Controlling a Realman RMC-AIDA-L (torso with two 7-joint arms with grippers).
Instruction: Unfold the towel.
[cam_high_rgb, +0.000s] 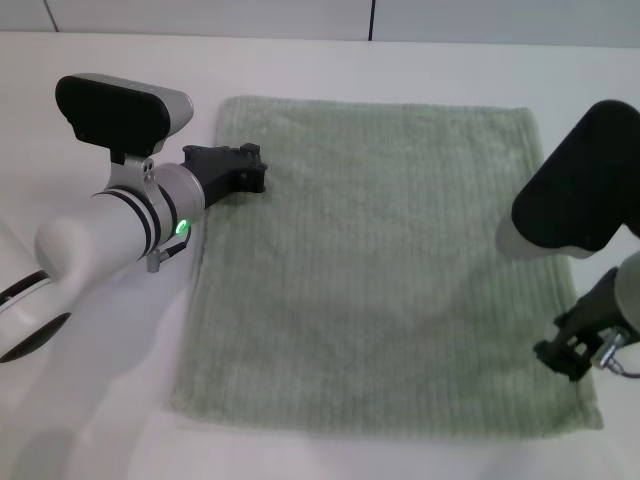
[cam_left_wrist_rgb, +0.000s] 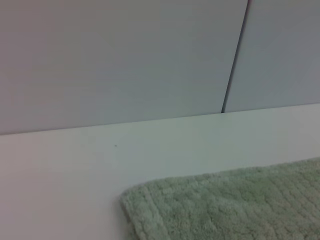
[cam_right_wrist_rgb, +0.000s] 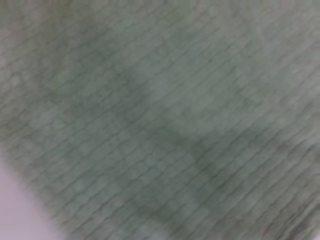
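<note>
The pale sage-green towel (cam_high_rgb: 385, 265) lies spread out flat on the white table (cam_high_rgb: 110, 420), a roughly square sheet with all its corners showing. My left gripper (cam_high_rgb: 248, 168) sits low over the towel's far left corner area. My right gripper (cam_high_rgb: 568, 352) hovers over the towel's right edge close to the near right corner. In the left wrist view a rounded towel corner (cam_left_wrist_rgb: 225, 205) rests on the table. Ribbed towel cloth (cam_right_wrist_rgb: 165, 115) fills almost all of the right wrist view, very close.
A pale wall with a dark vertical seam (cam_left_wrist_rgb: 234, 60) rises behind the table's far edge. Bare table (cam_left_wrist_rgb: 65, 170) surrounds the towel on the left and at the back. My left arm's white housing (cam_high_rgb: 110, 235) crosses the left side.
</note>
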